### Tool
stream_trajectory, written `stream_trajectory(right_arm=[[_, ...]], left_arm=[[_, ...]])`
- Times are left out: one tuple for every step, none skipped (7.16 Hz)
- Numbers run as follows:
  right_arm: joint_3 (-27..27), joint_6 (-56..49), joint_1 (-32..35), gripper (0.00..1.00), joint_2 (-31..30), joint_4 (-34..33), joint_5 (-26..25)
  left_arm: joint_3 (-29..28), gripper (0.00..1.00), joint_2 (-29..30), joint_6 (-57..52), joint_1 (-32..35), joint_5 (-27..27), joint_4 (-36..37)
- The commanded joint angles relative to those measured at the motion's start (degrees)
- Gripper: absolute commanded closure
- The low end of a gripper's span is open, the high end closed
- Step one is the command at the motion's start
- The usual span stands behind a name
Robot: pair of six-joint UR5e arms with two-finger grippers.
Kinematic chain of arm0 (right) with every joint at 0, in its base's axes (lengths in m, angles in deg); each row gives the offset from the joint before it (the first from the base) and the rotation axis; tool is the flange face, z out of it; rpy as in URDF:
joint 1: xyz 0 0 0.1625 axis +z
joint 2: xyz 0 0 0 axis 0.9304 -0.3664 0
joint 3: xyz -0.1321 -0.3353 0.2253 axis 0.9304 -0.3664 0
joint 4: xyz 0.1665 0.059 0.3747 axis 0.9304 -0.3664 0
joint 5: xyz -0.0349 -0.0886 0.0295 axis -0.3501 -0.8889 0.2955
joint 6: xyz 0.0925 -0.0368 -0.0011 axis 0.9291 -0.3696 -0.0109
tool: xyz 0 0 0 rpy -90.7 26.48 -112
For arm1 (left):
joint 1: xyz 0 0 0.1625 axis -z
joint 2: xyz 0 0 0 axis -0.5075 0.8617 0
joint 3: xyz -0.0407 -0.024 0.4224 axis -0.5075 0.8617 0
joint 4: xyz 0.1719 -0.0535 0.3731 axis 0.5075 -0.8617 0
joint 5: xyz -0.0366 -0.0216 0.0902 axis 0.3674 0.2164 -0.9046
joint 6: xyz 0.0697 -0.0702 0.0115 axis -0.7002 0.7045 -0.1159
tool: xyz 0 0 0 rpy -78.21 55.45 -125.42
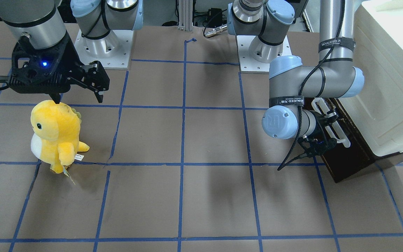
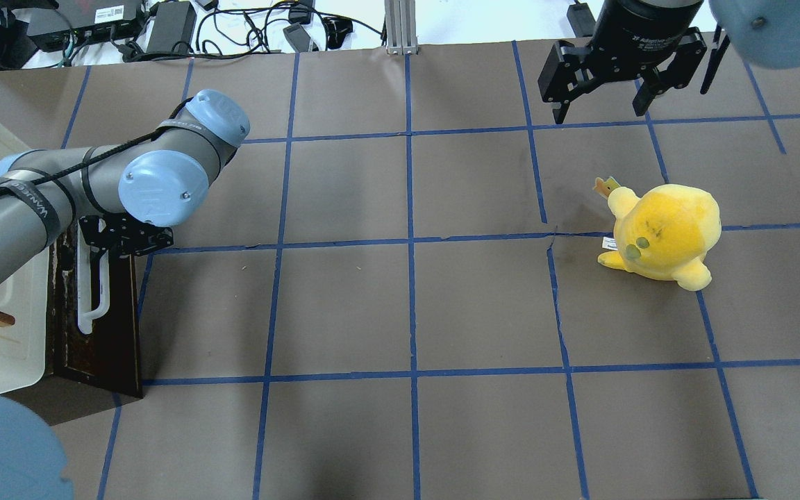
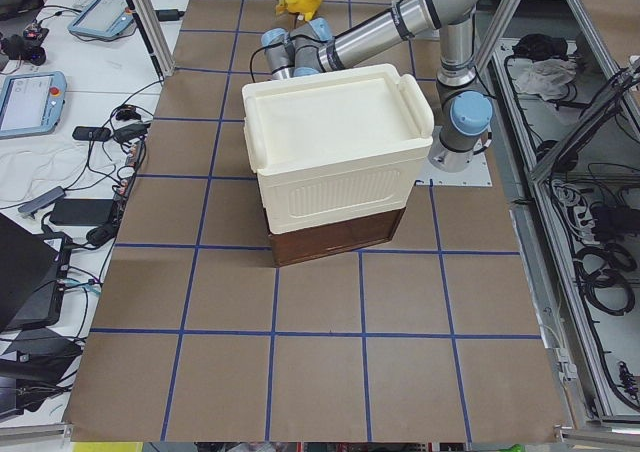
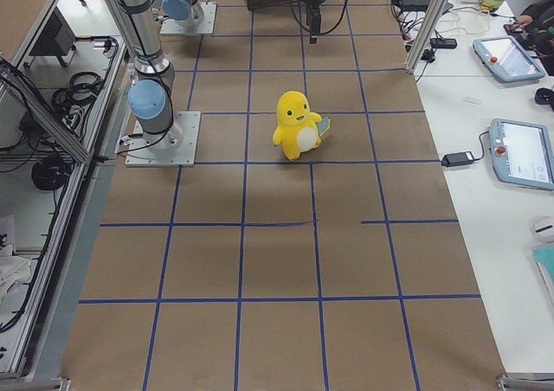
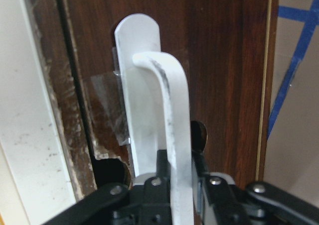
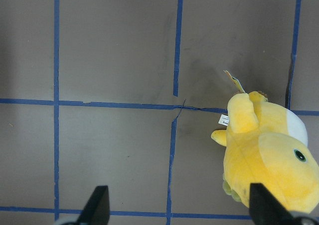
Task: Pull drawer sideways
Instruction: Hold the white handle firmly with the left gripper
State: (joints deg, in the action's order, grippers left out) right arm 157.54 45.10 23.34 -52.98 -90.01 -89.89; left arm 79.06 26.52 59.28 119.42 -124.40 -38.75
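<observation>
The left jaws clamp the drawer's white handle, under a cream box. The right jaws hang open near a toy, far across the desk.

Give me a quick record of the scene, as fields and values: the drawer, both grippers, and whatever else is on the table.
drawer: dark brown, on the robot's left side, under a cream-white box
handle: white bar on the drawer front
left gripper: shut on the handle
right gripper: open, empty, above the table
other: yellow plush toy, upright, near the right gripper
</observation>
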Motion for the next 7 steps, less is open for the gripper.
stream_trajectory(right_arm=[[0.0, 0.0, 0.0, 0.0, 0.0, 0.0, 0.0], [0.0, 0.0, 0.0, 0.0, 0.0, 0.0, 0.0], [0.0, 0.0, 0.0, 0.0, 0.0, 0.0, 0.0], [0.0, -0.1, 0.0, 0.0, 0.0, 0.0, 0.0], [0.0, 0.0, 0.0, 0.0, 0.0, 0.0, 0.0], [0.0, 0.0, 0.0, 0.0, 0.0, 0.0, 0.0], [0.0, 0.0, 0.0, 0.0, 0.0, 0.0, 0.0]], left_arm=[[-0.3, 1.0, 0.0, 0.0, 0.1, -0.1, -0.9], [-0.4, 1.0, 0.0, 0.1, 0.4, -0.2, -0.9], [-0.5, 1.0, 0.1, 0.1, 0.6, -0.2, -0.9], [-0.5, 1.0, 0.4, 0.2, 0.6, -0.4, -0.9], [-0.6, 1.0, 0.5, 0.3, 0.9, -0.4, -0.9], [-1.1, 1.0, 0.7, 0.3, 1.1, -0.4, -1.3], [-1.7, 1.0, 0.8, 0.8, 1.8, -0.5, -2.2]])
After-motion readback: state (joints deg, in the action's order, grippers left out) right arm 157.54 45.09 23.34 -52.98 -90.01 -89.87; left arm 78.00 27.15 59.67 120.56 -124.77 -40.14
